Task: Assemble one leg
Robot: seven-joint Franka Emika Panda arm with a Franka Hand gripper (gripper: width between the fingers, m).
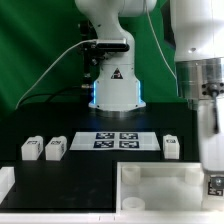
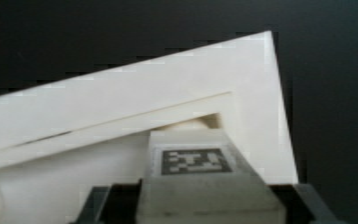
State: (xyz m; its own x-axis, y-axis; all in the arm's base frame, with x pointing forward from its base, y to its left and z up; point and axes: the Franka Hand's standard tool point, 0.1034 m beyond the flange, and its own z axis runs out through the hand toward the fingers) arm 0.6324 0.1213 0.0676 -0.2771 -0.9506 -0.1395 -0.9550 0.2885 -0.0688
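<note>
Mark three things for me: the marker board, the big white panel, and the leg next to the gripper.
marker board [image 1: 116, 141], exterior view, centre of the flat sheet between its tags.
white panel [image 1: 160, 186], exterior view, bare inner floor of the tray.
leg [image 2: 195, 160], wrist view, its tagged face, close before the gripper [image 2: 194, 200].

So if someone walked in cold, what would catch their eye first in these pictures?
Probably the white robot base standing against the green backdrop, with the marker board flat on the black table in front of it. In the wrist view, a tagged leg sits between the gripper fingers, over a corner of the large white panel.
</note>
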